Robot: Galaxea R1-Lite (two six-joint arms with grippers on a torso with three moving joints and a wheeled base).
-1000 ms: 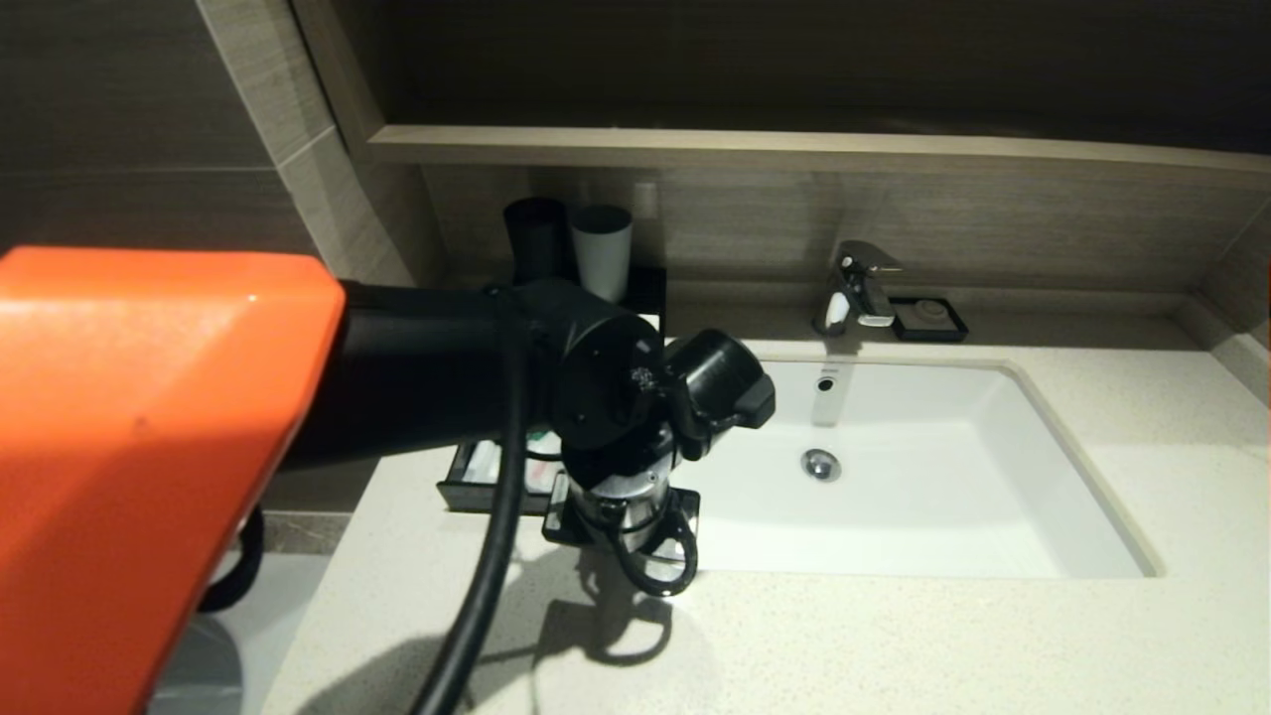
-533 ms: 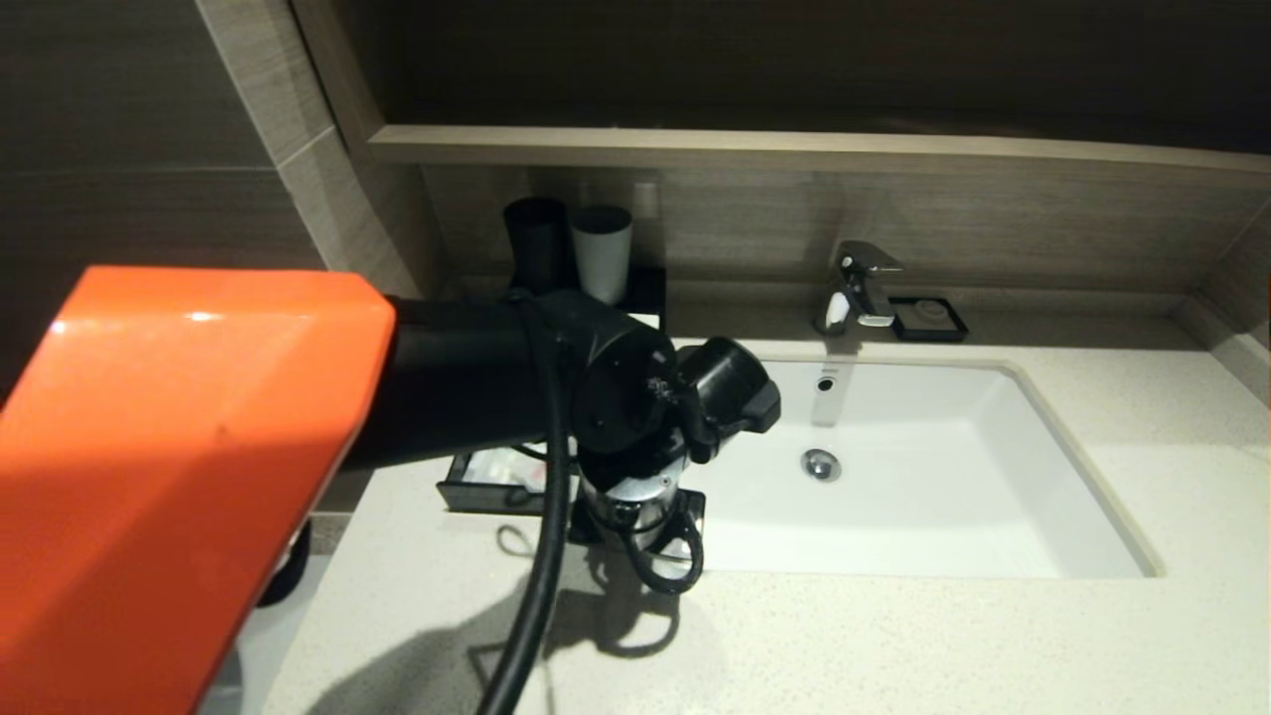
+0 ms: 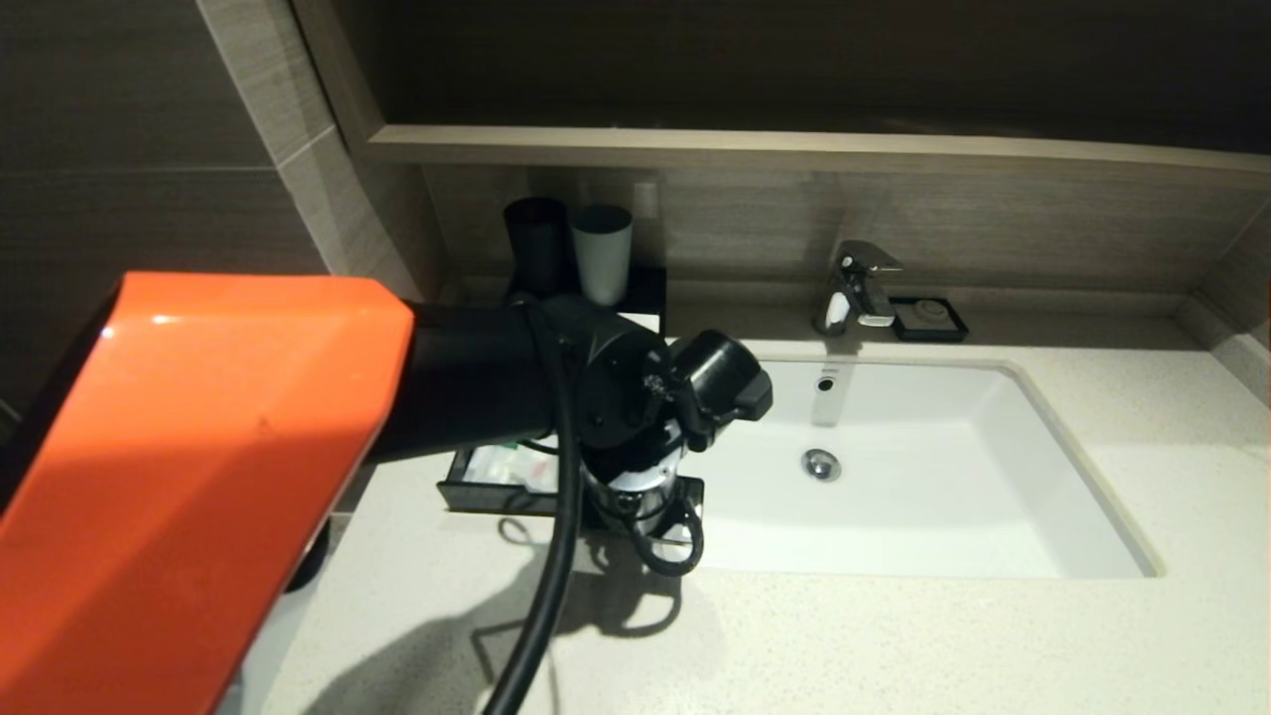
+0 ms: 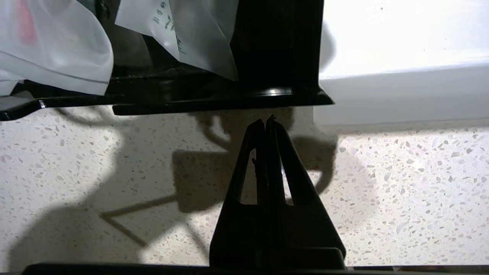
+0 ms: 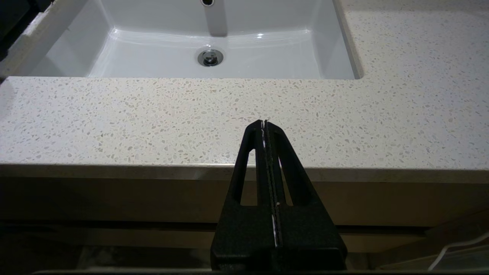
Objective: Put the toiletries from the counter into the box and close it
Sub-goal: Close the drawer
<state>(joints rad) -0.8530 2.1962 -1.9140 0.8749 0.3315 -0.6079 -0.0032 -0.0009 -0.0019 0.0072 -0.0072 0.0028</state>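
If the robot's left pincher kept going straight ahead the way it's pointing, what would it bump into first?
Most likely the speckled countertop: the shut left gripper points almost straight down at it, tips just short, in front of the open drawer's black front lip.

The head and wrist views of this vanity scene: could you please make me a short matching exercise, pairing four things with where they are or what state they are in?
Things:
1. left gripper
2. right gripper
3. drawer
4. sachets

Places or states:
a. lying inside the drawer
b. pulled out from the box, open
c. shut, empty, tips just in front of the drawer's front edge
d. shut, empty, held before the counter front edge

Pairs: 1-c, 2-d, 3-b, 4-a
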